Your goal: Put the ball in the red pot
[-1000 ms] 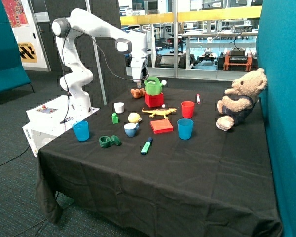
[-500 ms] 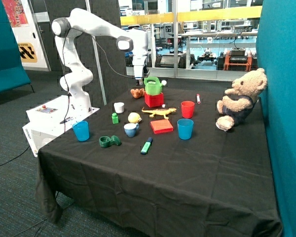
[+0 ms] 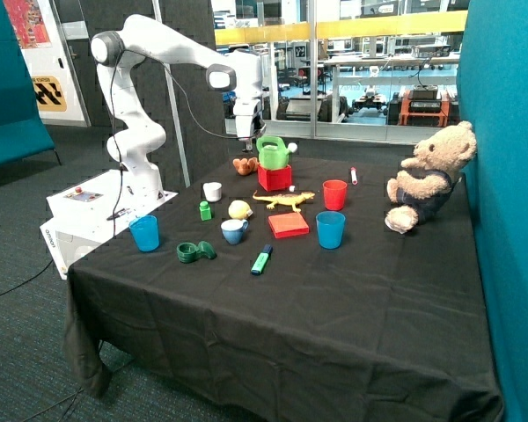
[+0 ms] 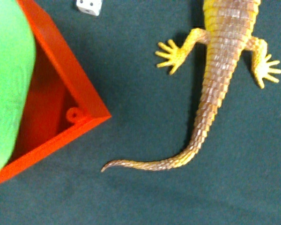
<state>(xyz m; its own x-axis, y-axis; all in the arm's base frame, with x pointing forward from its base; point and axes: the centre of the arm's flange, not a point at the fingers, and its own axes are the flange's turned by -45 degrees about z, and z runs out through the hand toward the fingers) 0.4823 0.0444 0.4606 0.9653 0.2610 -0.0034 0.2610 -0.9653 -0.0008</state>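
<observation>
The pale yellow ball [image 3: 238, 209] lies on the black cloth between a white cup [image 3: 212, 191] and a light blue cup [image 3: 234, 230]. The red pot [image 3: 275, 178] stands further back with a green watering can [image 3: 273, 153] sitting in it. My gripper [image 3: 246, 141] hangs above the table's back edge, beside the can and well away from the ball. In the wrist view a corner of the red pot [image 4: 61, 117] and the green can [image 4: 4, 84] show, but the ball does not.
A yellow toy lizard [image 3: 284, 200] [image 4: 220, 70] lies by the pot, near a white die [image 4: 89, 5]. Also here: brownish lumpy toy [image 3: 244, 165], red cup [image 3: 334, 194], flat red block [image 3: 288, 225], blue cups [image 3: 330, 229] [image 3: 144, 233], green marker [image 3: 261, 259], teddy bear [image 3: 429, 176].
The arm's wrist has lifted slightly and turned beside the watering can. Nothing on the table has moved.
</observation>
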